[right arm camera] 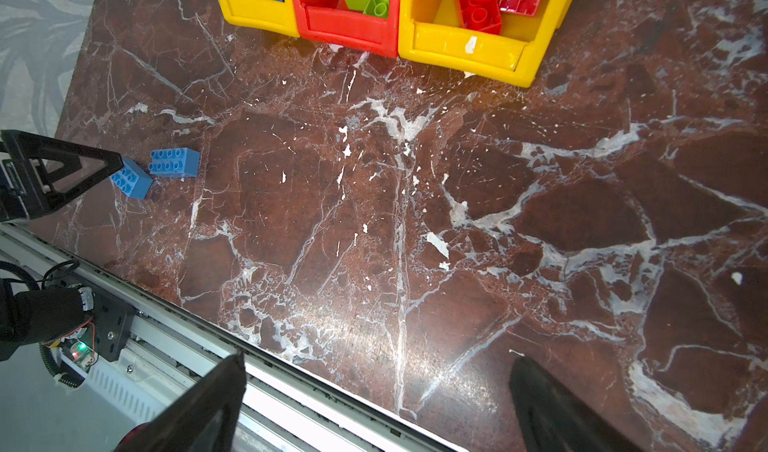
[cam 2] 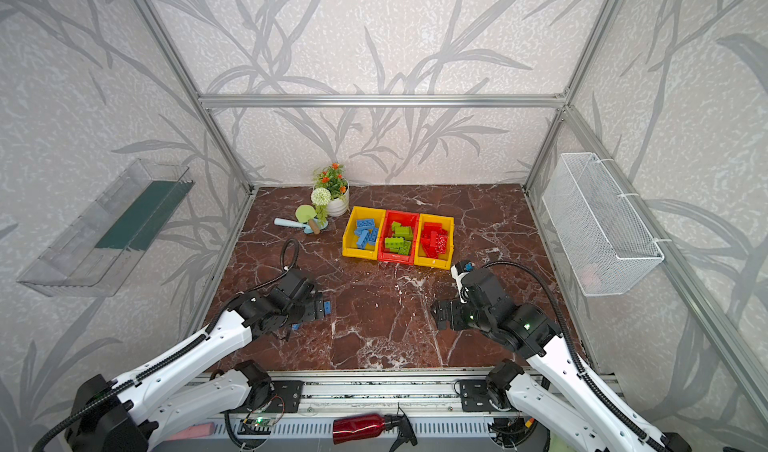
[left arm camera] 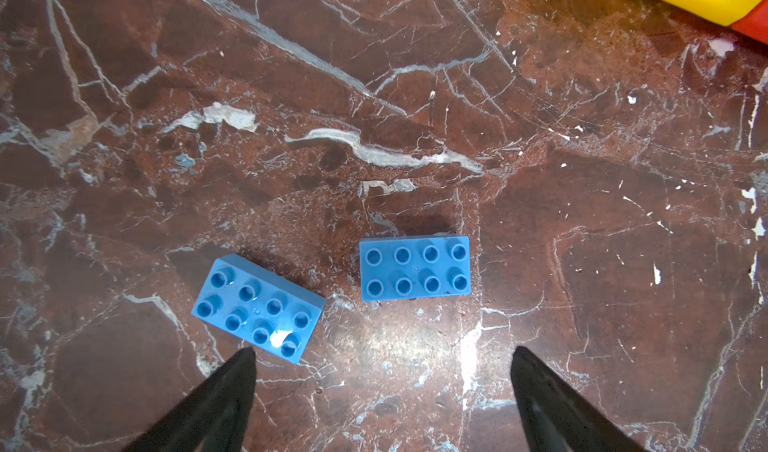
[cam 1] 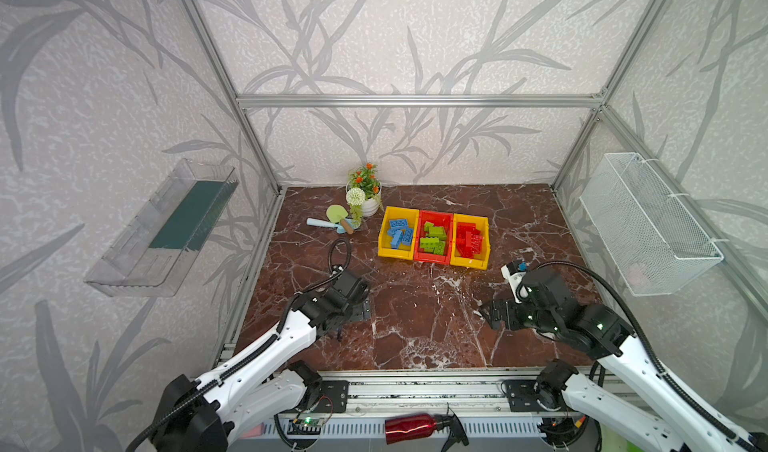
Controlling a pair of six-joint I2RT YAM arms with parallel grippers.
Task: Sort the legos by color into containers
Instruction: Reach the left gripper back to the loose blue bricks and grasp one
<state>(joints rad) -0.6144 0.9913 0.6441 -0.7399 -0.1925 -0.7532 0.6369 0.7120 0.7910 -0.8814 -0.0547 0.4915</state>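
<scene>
Two loose blue legos (left arm camera: 414,269); three containers (cam 1: 430,258); left hand (left arm camera: 382,350), right hand (right arm camera: 380,358) spread wide, empty.

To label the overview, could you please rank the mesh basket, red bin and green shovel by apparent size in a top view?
1. mesh basket, hung nearer the camera
2. red bin
3. green shovel

Containers (cam 1: 432,258) side by side toward table (cam 1: 415,325) back, legos (cam 1: 434,238) inside, two loose bricks (left arm camera: 414,269) front-left
</scene>
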